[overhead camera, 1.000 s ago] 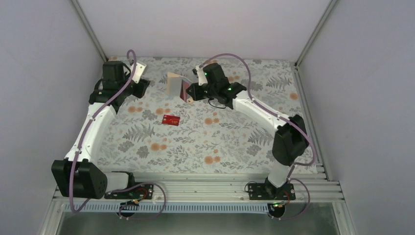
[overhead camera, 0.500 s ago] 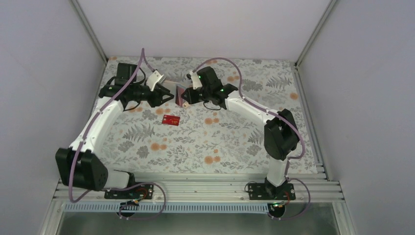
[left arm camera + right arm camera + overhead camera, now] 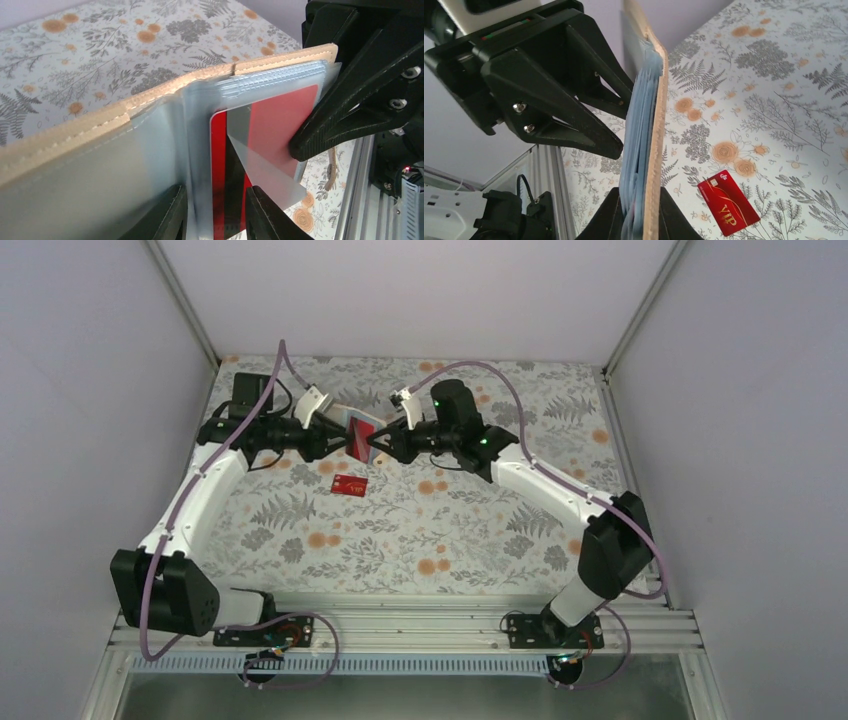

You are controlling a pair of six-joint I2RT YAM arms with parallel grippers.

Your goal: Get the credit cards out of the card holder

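One second on: left jaws reached card holder (image 3: 357, 431) | perhaps pinching card (image 3: 280, 125)

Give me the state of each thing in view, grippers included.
holder: open, upright, held off the table.
right gripper: shut on holder.
pocketed card: red, in holder's clear pocket.
left gripper: fingers straddle pocketed card, grip unclear.
loose card: red, flat on table.

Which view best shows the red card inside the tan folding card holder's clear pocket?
The left wrist view: the red card sits close up behind the clear pocket of the tan folding card holder. The top view shows only a small red patch; the right wrist view sees the holder edge-on, hiding that card.
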